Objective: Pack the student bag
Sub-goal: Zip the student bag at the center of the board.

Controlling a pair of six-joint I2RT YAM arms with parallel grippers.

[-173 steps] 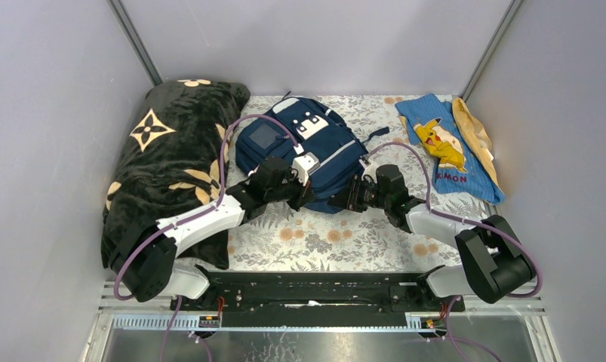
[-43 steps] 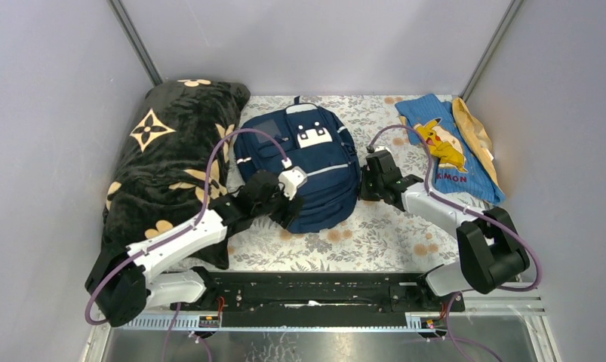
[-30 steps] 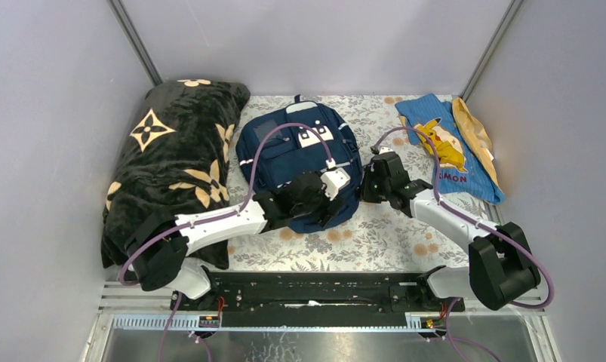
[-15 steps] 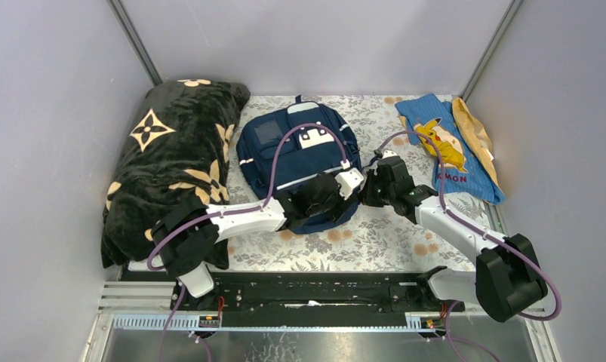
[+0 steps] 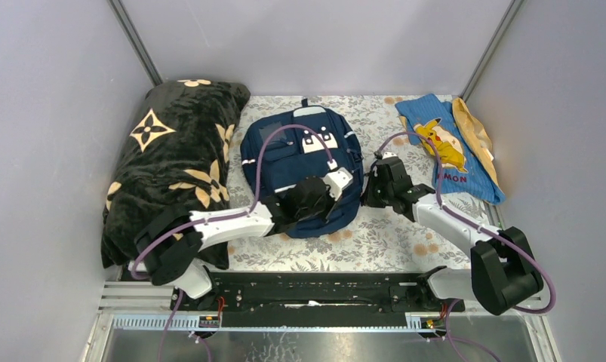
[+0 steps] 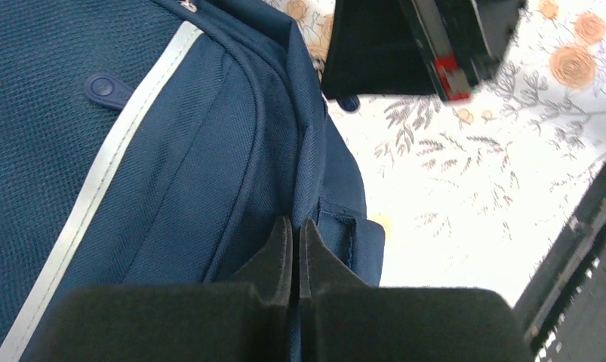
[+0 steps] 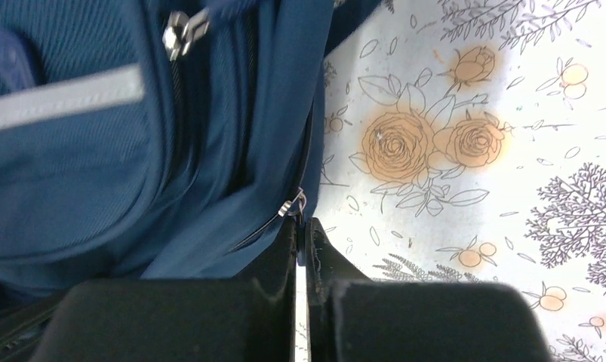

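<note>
The navy student bag [image 5: 296, 154] lies flat on the floral cloth, white patch up. My left gripper [image 5: 337, 205] sits over its near right corner, shut on a fold of navy fabric along the bag's side seam [image 6: 307, 162]; the pale stripe [image 6: 111, 173] runs to the left of the jaws. My right gripper [image 5: 367, 196] is at the bag's right edge, shut on a small metal zipper pull [image 7: 292, 205] on the bag [image 7: 96, 166]. In the wrist views, the left gripper [image 6: 296, 234] and right gripper [image 7: 300, 230] have their jaws pressed together. The right gripper's body [image 6: 420, 45] shows just beyond the bag's corner.
A black blanket with tan flowers [image 5: 171, 158] fills the left side. A light-blue cloth with a yellow cartoon figure [image 5: 443, 147] and a tan item [image 5: 473, 132] lie at the back right. Grey walls close three sides. The black base rail [image 5: 315, 290] runs along the near edge.
My left gripper went right along the bag's near edge, then drew back a little left. The bag shifted slightly with it. The right gripper stayed at the bag's right edge.
</note>
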